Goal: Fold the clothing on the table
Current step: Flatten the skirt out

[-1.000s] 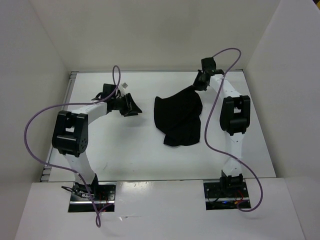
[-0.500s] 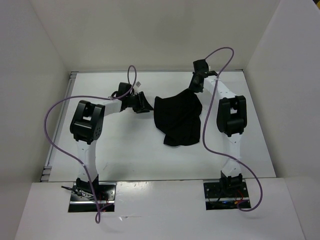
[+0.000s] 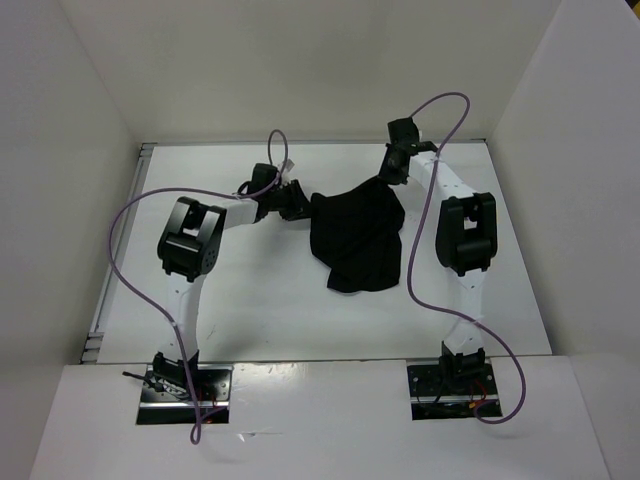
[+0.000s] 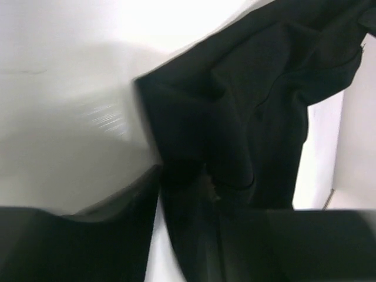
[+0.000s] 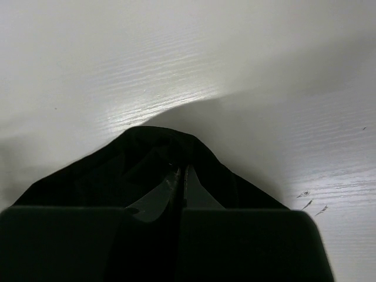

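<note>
The right fingers (image 5: 247, 247) are closed tight on a fold of a plain black soft fabric garment (image 3: 360, 235), pinching its far right corner; in the right wrist view the cloth rises in a dark peak up to the closed tips. The left fingers (image 4: 70, 241) stand apart, not gripping anything. In the left wrist view the garment's near corner lies in the gap between them, though blur keeps me from telling whether either finger touches the cloth. The garment lies crumpled on a large white smooth table (image 3: 250, 290), a little right of the middle and towards the far side. It is bunched into an uneven shape with a lobe trailing towards the near edge. Seen from above, the left arm (image 3: 195, 235) reaches across from the left so that its tip meets the garment's upper left edge. The right arm (image 3: 462, 230) stretches straight away from its base to the upper right corner of the cloth. A purple cable (image 3: 130, 250) loops loosely off each arm. Plain white walls (image 3: 300, 70) close in the table on three sides.
</note>
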